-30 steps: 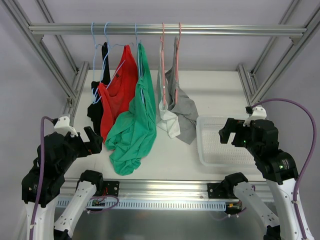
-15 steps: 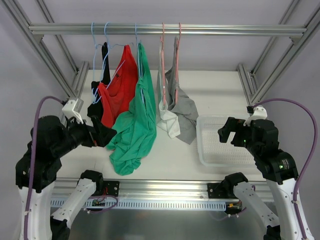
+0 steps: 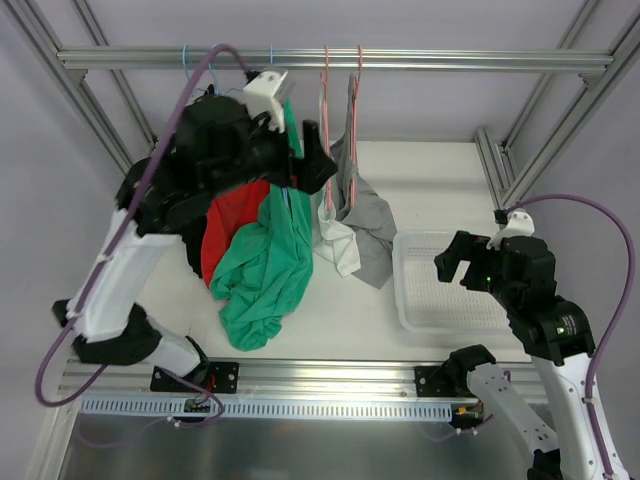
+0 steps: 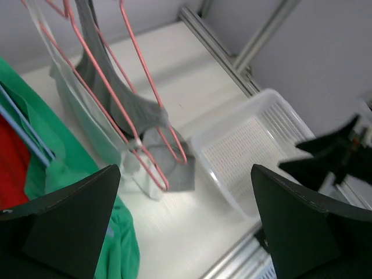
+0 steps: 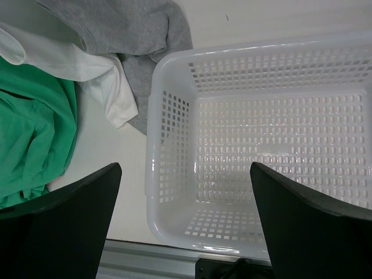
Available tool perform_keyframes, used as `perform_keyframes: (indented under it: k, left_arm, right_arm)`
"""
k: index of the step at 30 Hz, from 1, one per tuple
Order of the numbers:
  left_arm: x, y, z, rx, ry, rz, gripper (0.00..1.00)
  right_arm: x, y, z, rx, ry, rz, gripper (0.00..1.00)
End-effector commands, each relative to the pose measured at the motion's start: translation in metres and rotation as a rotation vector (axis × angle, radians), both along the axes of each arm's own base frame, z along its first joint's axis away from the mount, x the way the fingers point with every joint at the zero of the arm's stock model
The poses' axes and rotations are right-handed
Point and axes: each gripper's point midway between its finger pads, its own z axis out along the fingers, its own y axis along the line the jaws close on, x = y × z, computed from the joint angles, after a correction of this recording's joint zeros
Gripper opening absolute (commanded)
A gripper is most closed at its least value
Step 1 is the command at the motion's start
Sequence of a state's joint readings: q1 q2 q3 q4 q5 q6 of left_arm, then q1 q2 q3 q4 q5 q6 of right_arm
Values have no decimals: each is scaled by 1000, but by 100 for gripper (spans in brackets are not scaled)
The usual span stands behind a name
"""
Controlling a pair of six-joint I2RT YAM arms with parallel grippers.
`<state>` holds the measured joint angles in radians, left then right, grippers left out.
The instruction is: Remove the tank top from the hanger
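Left gripper (image 4: pixel 185 174) is up near the rail (image 3: pixel 450 60), fingers spread wide with nothing between them; it hangs between the green tank top and the grey and white tops, not touching either as far as I can see; can't tell which one is the target; the grey top (image 3: pixel 372 220) and white top (image 3: pixel 338 245) are on the pink hangers (image 4: pixel 136 75), hems dragging on the worktop (image 3: pixel 420 180); right gripper (image 5: pixel 185 165) hovers over the white basket (image 3: pixel 415 300), also wide open and empty.
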<state>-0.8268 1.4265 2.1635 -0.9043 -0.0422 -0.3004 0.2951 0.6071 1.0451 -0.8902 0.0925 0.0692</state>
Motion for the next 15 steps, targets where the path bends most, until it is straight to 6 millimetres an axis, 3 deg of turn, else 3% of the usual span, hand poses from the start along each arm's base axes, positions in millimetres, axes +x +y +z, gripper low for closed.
perform_keyframes:
  k: [1, 3, 4, 6, 8, 10, 12, 15]
  left_arm:
    - [61, -20, 10, 79, -134, 185, 99]
    - [73, -33, 26, 76, -198, 199, 97]
    - [92, -42, 11, 123, -195, 259, 95]
    - [108, -46, 15, 129, -235, 309, 90]
    - [121, -63, 1, 158, -249, 293, 88]
    - [132, -77, 0, 152, -284, 282, 83]
    - [142, -81, -8, 178, -292, 301, 82]
    - [155, -78, -21, 220, -287, 365, 72]
  right_arm:
    - [1, -2, 25, 37, -104, -21, 100]
    - [-1, -5, 28, 34, -119, -34, 99]
    - [-2, -5, 28, 40, -121, -35, 100]
    - [-5, -2, 28, 58, -120, -20, 100]
    - [-9, 5, 28, 88, -119, 7, 99]
    - [-10, 10, 28, 103, -112, 32, 99]
    - [-10, 13, 28, 113, -109, 44, 100]
    - [-12, 14, 29, 119, -112, 52, 99]
